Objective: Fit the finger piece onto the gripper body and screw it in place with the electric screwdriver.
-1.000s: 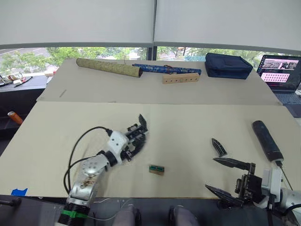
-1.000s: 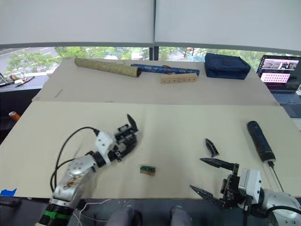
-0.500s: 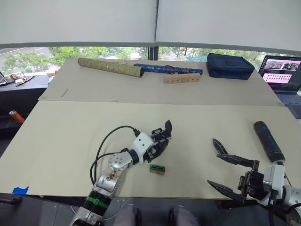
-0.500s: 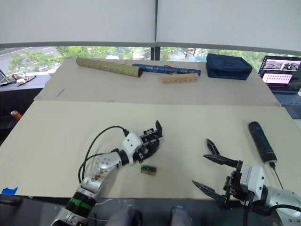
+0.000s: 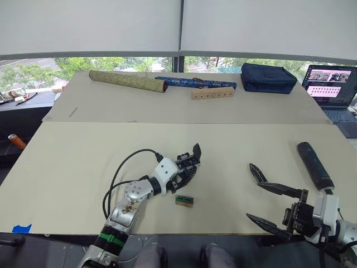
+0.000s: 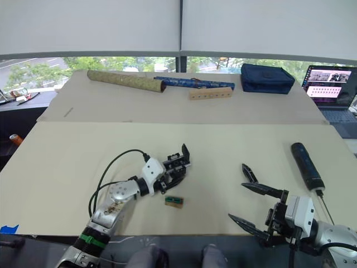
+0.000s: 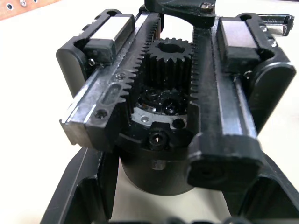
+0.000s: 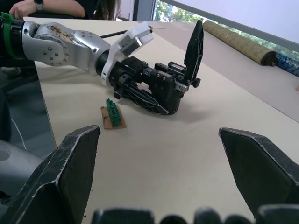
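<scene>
Between toothed metal racks (image 7: 135, 74) sits a cogwheel (image 7: 169, 56).

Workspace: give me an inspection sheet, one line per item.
Surface: beige table, a second beige table behind it.
Job's things: gripper body held by the left gripper, its one finger pointing up; finger piece lying loose on the table; electric screwdriver lying at the right edge.
Clutter: small green-and-brown block near the gripper body; two patterned rolls, wooden block with holes and dark blue bag on the far table.
Grippers: left shut on the gripper body; right gripper open, empty, near the finger piece.
Cables: black cable looping beside the left arm.
Surroundings: open laptop, windows with blinds.
</scene>
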{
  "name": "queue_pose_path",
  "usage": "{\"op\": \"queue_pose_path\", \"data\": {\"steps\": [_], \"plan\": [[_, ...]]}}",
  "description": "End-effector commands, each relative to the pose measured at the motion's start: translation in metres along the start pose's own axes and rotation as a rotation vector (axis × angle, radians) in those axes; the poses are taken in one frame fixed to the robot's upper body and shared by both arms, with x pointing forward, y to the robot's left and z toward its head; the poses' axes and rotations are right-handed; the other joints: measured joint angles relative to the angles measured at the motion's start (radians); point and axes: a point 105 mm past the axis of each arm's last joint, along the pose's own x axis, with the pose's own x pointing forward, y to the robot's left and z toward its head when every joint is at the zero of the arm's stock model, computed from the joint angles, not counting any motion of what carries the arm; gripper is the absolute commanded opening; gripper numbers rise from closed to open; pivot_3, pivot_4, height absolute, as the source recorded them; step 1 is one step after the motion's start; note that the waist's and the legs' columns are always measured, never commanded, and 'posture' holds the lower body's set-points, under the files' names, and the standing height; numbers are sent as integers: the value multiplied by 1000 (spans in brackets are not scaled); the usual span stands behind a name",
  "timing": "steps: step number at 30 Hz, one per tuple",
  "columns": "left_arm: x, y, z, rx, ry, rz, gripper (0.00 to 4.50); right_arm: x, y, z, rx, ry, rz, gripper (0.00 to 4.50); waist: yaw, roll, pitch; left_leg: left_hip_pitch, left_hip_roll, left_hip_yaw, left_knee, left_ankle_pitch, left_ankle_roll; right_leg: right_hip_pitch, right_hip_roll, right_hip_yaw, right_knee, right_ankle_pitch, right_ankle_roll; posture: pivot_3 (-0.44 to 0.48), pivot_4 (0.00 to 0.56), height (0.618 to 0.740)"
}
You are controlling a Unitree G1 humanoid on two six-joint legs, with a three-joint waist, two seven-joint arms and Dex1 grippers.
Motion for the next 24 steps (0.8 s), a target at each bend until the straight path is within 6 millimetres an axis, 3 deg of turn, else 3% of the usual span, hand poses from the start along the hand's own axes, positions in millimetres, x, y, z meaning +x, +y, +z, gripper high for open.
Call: {"op": "queue_pose_path", "data": {"steps": [1, 3, 7, 8, 13, 17, 24], "plan": [[-9, 5, -10, -26, 41, 23, 2342, -2, -2, 6, -39, -20, -13, 4500, -4, 1, 0, 0, 0, 0, 0, 0, 0, 0, 0, 0, 0, 0, 0, 0, 150, 740], [-11, 5, -11, -34, 48, 20, 2342, -1, -3, 5, -38, -22, -13, 4500, -6, 1, -1, 0, 0, 0, 0, 0, 0, 0, 0, 0, 0, 0, 0, 0, 150, 740], [-15, 8, -14, -78, 54, 37, 4304, 0, -3, 4, -35, -25, -10, 4500, -9, 1, -1, 0, 0, 0, 0, 0, 0, 0, 0, 0, 0, 0, 0, 0, 150, 740], [-18, 10, -15, -75, 62, 40, 4448, 0, -2, 3, -34, -25, -8, 4500, -8, 1, -1, 1, 0, 0, 0, 0, 0, 0, 0, 0, 0, 0, 0, 0, 150, 740], [-40, 18, -24, -80, 109, 24, 4448, 0, -3, 2, -29, -28, -13, 4500, -10, 2, -1, 1, 0, 0, -1, 0, -1, 0, 0, 1, 0, 0, 0, 0, 150, 740], [-55, 28, -17, -64, 92, -10, 4448, 1, -1, 0, -25, -35, -18, 4500, -9, 3, -2, 2, 1, 0, -1, 0, -2, 0, 1, 1, 0, -1, -1, 0, 150, 740], [-68, 37, -14, -21, 126, -243, 4448, 3, 7, -2, -7, -41, -23, 4500, -5, 4, -1, 1, 0, 0, -1, 0, -3, -1, 0, 0, 0, -1, -2, 0, 150, 740]]}}
